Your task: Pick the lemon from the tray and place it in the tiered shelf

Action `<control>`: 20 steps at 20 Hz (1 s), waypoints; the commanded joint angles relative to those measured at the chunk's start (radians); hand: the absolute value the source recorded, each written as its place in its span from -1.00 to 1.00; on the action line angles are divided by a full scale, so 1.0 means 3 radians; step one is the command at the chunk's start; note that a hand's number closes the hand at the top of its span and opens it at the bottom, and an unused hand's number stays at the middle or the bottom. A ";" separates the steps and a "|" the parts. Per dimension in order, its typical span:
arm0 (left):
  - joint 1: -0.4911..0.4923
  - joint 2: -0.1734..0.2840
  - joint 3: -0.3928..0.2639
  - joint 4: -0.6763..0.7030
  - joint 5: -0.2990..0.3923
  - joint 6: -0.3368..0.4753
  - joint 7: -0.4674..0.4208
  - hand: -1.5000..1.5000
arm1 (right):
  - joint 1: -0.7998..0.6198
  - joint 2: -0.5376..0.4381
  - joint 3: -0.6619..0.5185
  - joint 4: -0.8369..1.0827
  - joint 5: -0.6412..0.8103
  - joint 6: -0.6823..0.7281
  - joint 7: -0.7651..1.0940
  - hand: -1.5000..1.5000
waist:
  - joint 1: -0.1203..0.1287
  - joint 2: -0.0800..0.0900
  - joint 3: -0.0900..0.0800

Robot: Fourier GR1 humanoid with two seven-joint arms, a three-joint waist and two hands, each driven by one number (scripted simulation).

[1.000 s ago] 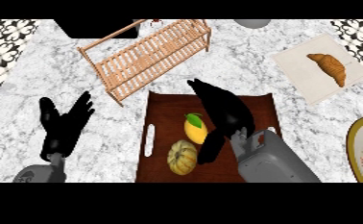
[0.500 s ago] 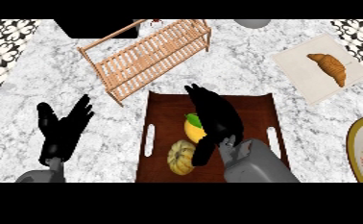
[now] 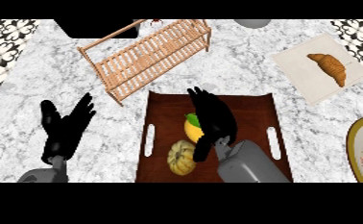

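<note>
A yellow lemon (image 3: 191, 128) with a green tip lies in the dark brown tray (image 3: 248, 110), left of centre. My right hand (image 3: 212, 117) hovers over it from the right, fingers straight and pointing up the view, thumb hanging down beside the lemon; it covers the lemon's right side. The wooden tiered shelf (image 3: 145, 57) stands beyond the tray at the upper left. My left hand (image 3: 64, 127) rests open at the lower left, fingers up.
A small tan pumpkin (image 3: 181, 157) sits in the tray just below the lemon. A croissant (image 3: 330, 68) lies on a pale board (image 3: 301, 67) at the upper right. A yellow-rimmed plate edge (image 3: 355, 143) shows at the right border.
My right hand has slid left across the tray and now overlaps the lemon. The left hand and the lemon have stayed in place.
</note>
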 commanded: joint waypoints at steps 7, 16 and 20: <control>-0.0017 -0.0087 0.0142 0.0117 -0.0088 -0.0116 -0.0085 0.00 | -0.0035 0.0056 -0.0248 0.0597 0.0359 -0.0374 -0.0578 -1.00 | 0.0003 0.0003 -0.0001; 0.0096 -0.0171 0.0102 -0.0123 -0.0210 -0.0099 0.0046 0.00 | -0.0270 0.0055 0.0140 0.0981 -0.0014 -0.0838 -0.0560 -1.00 | 0.0020 0.0002 0.0000; -0.0168 -0.0063 0.0234 0.0038 -0.0092 -0.0186 0.0102 0.00 | -0.0420 0.0014 0.0171 0.1386 0.0012 -0.0198 -0.1001 1.00 | 0.0043 0.0026 -0.0002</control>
